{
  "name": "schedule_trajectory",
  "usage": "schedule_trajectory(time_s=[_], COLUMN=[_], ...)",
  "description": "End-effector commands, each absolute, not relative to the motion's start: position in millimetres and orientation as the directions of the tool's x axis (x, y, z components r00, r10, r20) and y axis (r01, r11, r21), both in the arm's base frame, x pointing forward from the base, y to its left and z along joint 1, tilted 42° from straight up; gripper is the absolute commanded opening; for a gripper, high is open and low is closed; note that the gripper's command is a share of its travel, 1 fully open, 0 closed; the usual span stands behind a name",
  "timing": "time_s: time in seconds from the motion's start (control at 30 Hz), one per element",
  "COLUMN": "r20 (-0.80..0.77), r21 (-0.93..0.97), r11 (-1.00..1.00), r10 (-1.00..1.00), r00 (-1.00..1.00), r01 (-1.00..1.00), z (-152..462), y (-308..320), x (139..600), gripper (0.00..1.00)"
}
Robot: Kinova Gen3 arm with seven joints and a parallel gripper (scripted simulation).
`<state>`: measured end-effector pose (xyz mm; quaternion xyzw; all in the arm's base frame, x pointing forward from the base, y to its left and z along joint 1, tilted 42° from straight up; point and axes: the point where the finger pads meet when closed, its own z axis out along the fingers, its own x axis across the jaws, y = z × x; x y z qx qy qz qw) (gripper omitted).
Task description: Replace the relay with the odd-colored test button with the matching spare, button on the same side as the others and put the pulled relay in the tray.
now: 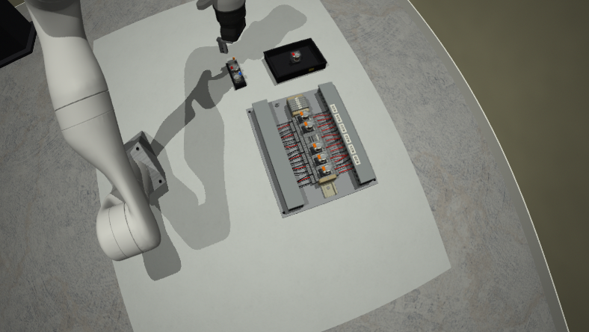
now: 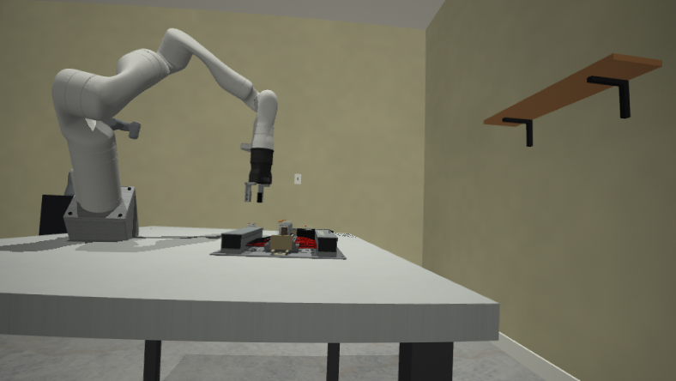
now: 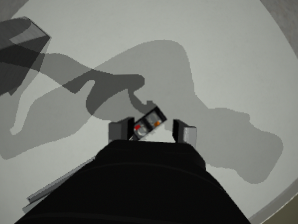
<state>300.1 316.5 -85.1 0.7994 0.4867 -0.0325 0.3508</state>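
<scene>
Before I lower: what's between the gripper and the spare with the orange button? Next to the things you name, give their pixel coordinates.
Nothing visible: only air separates the open gripper (image 1: 227, 45) (image 3: 153, 126) from the orange-button spare (image 1: 233, 61) (image 3: 155, 119), as the wrist view shows.

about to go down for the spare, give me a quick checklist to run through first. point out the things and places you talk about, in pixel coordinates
1. Jaws (image 1: 227, 45) (image 2: 253, 200) open and holding nothing: ok
2. Pulled relay (image 1: 295, 57), red button, in the tray (image 1: 319, 69): ok
3. Orange-button spare (image 1: 233, 61) (image 3: 155, 120) waiting in the small black holder (image 1: 240, 87) (image 3: 163, 116): ok
4. Gap in the relay row, between the second and third relays from the terminal block (image 1: 297, 102), free for the spare: ok
5. Jaws lined up squarely with the spare: not ok, the holder lies slanted between them in the wrist view
6. Other relays fully in and level: cannot tell
</scene>
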Motion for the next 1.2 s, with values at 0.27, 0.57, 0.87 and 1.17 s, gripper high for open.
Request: schedule_trajectory(time_s=[0.27,0.57,0.87,1.17], r20=[-0.362,-0.332,-0.25,-0.183], r21=[0.552,0.571,0.612,0.633], r11=[-0.321,-0.36,-0.456,-0.526], r10=[0.739,0.72,0.664,0.611], r00=[0.569,0.609,0.705,0.77], r01=[0.769,0.738,0.647,0.568], z=[-85.0,-84.9,-84.8,-84.3], y=[317.1,317.1,317.3,318.0], x=[299.6,299.6,299.8,300.3], gripper=[1.0,1.0,1.0,1.0])
